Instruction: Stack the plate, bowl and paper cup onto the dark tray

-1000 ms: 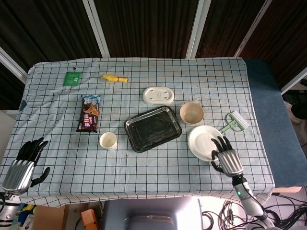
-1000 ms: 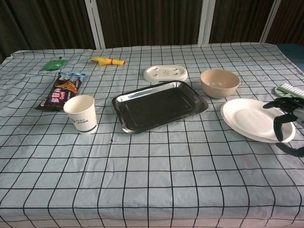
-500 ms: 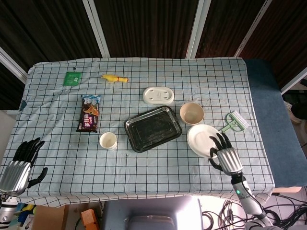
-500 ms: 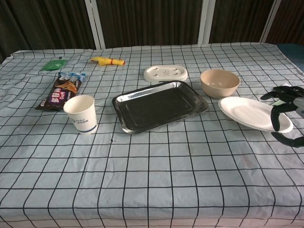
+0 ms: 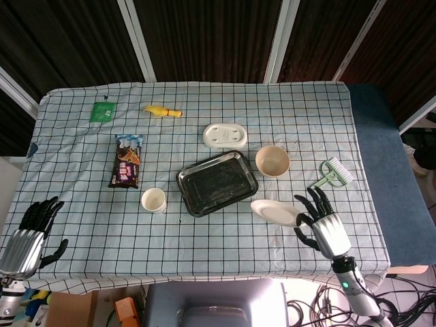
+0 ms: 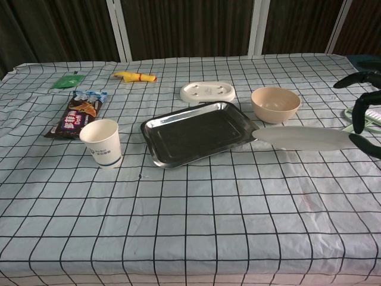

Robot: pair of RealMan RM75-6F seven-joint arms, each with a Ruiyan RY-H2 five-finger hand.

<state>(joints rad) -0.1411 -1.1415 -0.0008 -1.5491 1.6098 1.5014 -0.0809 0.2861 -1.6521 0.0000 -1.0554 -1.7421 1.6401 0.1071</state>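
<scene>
At the right side of the bench, the right robot hand holds the white plate by its right edge, fingers above the rim and thumb apparently beneath; the chest view shows the plate lifted clear of the cloth and steeply tilted, its far edge close to the right corner of the dark tray. Step in hand, as judged: transfer of the plate, the first item of the stack. The next move calls for carrying the plate leftward until it is centred over the tray, lowering it flat, then releasing. The bowl stands just behind the plate and must not be struck. The paper cup stands left of the tray, untouched. The left robot hand rests at the near-left bench corner, fingers spread, holding nothing.
</scene>
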